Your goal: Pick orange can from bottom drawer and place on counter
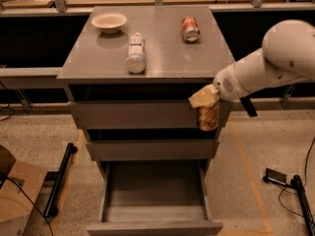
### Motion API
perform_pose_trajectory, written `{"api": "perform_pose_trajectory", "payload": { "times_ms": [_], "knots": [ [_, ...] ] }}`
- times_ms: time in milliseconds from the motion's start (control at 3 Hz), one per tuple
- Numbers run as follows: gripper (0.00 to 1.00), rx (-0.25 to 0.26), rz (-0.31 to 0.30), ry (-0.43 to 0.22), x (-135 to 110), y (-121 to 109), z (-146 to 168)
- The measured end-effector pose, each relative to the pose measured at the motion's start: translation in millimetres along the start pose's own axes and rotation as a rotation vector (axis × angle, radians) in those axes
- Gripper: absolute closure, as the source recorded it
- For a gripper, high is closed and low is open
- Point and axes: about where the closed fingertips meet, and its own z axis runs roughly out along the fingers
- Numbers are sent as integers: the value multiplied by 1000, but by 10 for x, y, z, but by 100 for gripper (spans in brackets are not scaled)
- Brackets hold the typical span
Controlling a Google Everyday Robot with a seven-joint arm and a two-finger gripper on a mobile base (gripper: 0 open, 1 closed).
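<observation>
My gripper [206,102] is shut on the orange can [208,116], an orange-brown can with dark markings. It holds the can upright in the air in front of the right end of the top drawer, just below the counter's front right corner. The counter [167,58] is the glossy grey top of the cabinet. The bottom drawer [155,195] is pulled open below and shows no contents. The white arm reaches in from the right.
On the counter lie a white bottle [136,53] on its side, a red-and-white can [190,28] on its side and a pale bowl [109,21]. A cardboard box [15,195] sits at the lower left. Cables and a black stand [295,191] lie on the floor at right.
</observation>
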Motion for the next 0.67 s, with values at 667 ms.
{"api": "perform_pose_trajectory", "payload": {
  "times_ms": [667],
  "knots": [
    [100,179,-134,-145,-754,186,-1633]
  ]
}}
